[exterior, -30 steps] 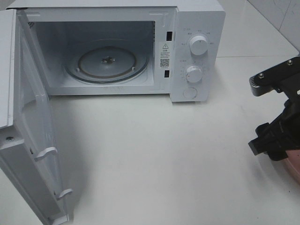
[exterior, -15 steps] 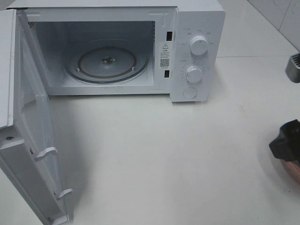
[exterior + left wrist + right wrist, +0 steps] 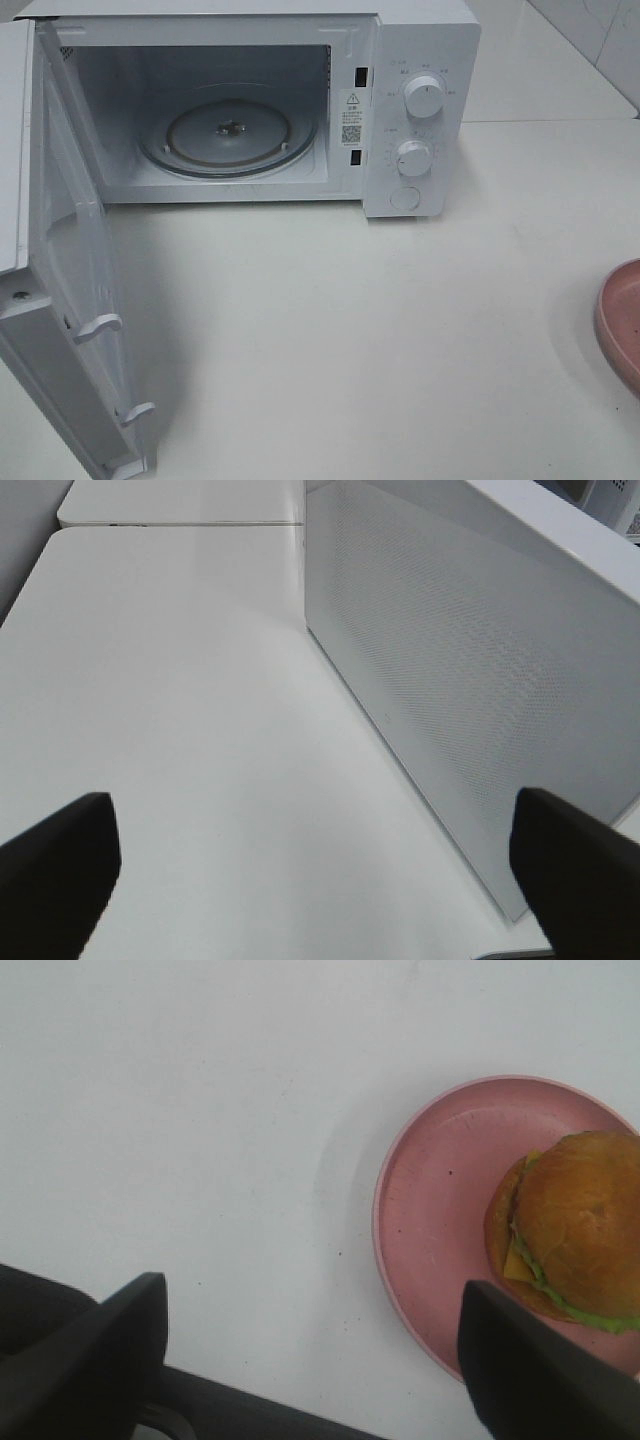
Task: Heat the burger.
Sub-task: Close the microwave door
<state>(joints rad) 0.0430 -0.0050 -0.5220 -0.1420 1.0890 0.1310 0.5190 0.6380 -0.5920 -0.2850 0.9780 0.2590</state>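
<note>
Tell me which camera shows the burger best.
The right wrist view: the burger sits in plain sight on its pink plate. The high view catches only the plate's rim at its right edge, no burger. The left wrist view shows neither.

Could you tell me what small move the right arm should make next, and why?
Probably lower the open right gripper toward the pink plate to grasp its rim: the burger sits on that plate on the table, nothing is held, and the microwave stands open with its turntable bare.
</note>
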